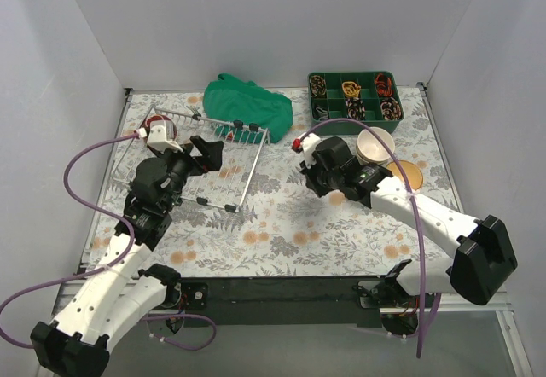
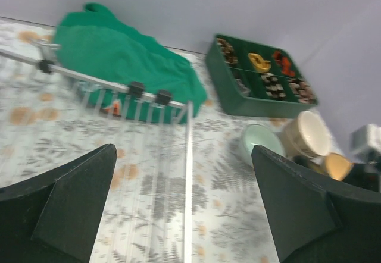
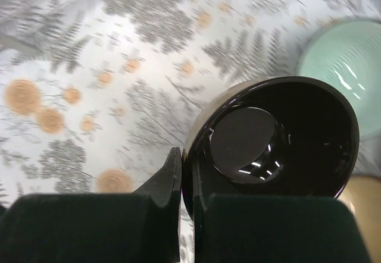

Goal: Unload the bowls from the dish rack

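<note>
From above, the rack [image 1: 223, 179] lies on the left of the table [image 1: 324, 232] with a red bowl [image 1: 157, 124] in its far left corner. The left gripper [image 1: 210, 152] hangs over the rack, jaws apart. The right gripper [image 1: 320, 157] is near the table's middle, and from here its grip cannot be made out. To its right sit a beige bowl [image 1: 375, 145] and a tan bowl [image 1: 407, 173], with a tray [image 1: 355, 95] behind them and a green cloth [image 1: 247, 104] at the rack's far end. The left wrist view shows the left gripper [image 2: 184, 209] spread wide and empty above the rack [image 2: 187, 174], with the cloth [image 2: 125, 55], tray [image 2: 262, 75], a pale green bowl [image 2: 262, 144], the beige bowl [image 2: 309, 133] and the tan bowl [image 2: 338, 166] beyond. In the right wrist view the right gripper [image 3: 186, 177] pinches the rim of a dark bowl [image 3: 280, 138], tilted above the table [image 3: 89, 78], with the pale green bowl [image 3: 345, 60] just past it.
</note>
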Action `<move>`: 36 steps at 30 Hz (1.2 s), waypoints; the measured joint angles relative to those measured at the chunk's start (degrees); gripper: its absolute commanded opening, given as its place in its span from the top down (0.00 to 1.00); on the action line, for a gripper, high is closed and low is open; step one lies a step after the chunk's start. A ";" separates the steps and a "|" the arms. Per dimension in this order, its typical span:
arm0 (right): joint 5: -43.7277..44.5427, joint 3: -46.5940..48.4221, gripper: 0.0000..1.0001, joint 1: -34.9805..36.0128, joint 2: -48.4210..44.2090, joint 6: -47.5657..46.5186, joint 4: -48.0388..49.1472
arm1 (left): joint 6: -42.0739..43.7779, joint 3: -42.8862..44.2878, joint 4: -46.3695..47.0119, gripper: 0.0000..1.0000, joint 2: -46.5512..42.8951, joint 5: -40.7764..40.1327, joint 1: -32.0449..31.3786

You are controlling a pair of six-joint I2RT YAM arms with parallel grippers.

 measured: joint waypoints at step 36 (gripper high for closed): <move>16.39 -2.51 0.59 -17.62 4.66 10.97 -6.19 | 13.90 -9.53 -1.53 0.02 -7.58 -16.98 0.02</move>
